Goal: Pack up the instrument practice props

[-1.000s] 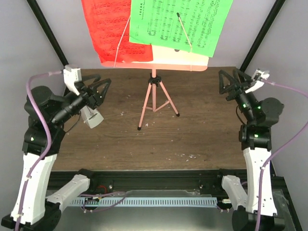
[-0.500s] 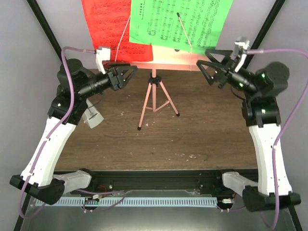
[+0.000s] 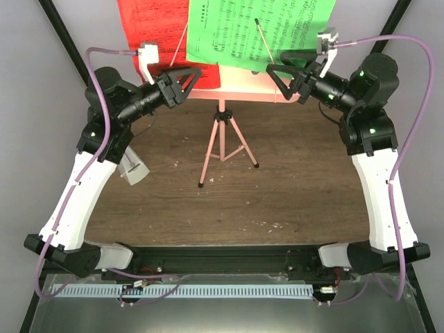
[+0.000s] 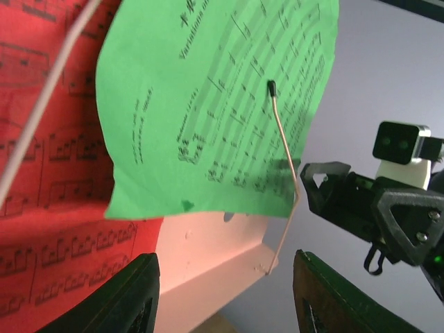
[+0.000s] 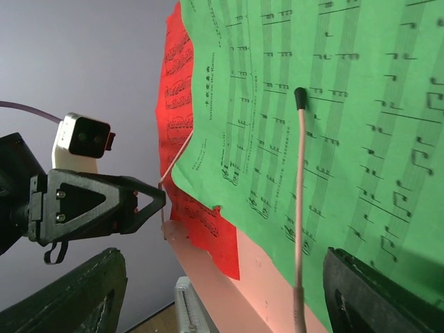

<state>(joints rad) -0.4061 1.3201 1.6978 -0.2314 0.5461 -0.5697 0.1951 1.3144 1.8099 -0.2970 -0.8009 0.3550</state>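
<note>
Green page (image 3: 243, 35) and pink desk (image 3: 250, 87) lie between left gripper (image 3: 189, 84) and right gripper (image 3: 276, 82), fingers open.

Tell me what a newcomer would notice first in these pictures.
The bright green page overlapping a red page on the pink music stand, at the far middle of the table, grabs the eye. Next come the left gripper and right gripper, both open, flanking the stand at the pages' lower edges.
</note>
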